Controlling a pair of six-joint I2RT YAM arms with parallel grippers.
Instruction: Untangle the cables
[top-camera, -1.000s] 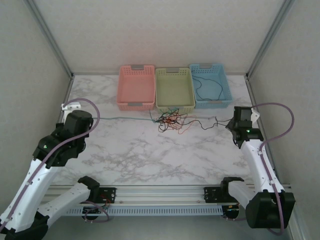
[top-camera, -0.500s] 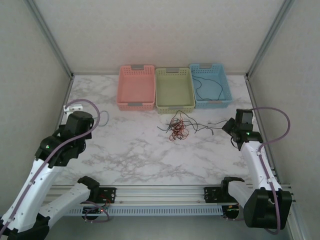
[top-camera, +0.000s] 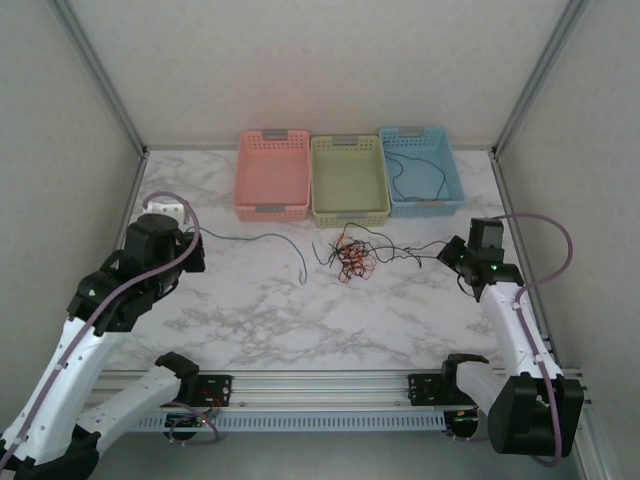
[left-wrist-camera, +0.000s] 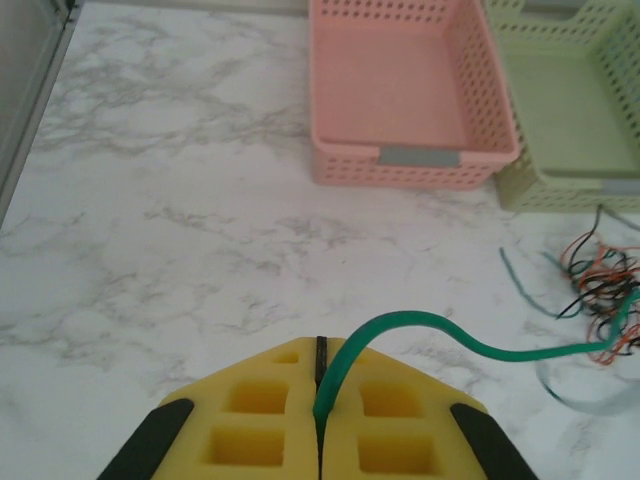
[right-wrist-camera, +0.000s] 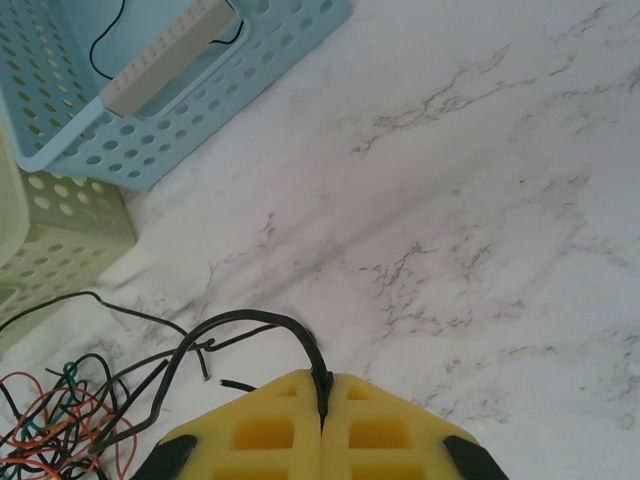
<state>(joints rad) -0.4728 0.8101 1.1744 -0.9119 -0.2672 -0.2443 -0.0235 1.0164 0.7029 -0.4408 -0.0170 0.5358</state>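
The cables form a small tangle (top-camera: 350, 258) of black, red-orange and green wires on the marble table, in front of the green basket. One green cable (top-camera: 270, 238) runs free from the heap to my left gripper (top-camera: 196, 245), which is shut on its end; in the left wrist view the green cable (left-wrist-camera: 420, 325) curves out from between the yellow pads of that gripper (left-wrist-camera: 322, 345). My right gripper (top-camera: 453, 253) is shut on a black cable (right-wrist-camera: 250, 320) that still leads into the tangle (right-wrist-camera: 60, 420); the right gripper (right-wrist-camera: 322, 382) pinches it at the tips.
Three baskets stand side by side at the back: pink (top-camera: 272, 208), green (top-camera: 350, 215) and blue (top-camera: 425, 206). A black cable (top-camera: 415, 175) lies inside the blue one. Metal frame posts and walls close in both sides of the table.
The green cable, earlier taut between my left gripper and the tangle, has slipped out of the heap and lies slack. The left gripper moved to the right; the tangle shifted slightly.
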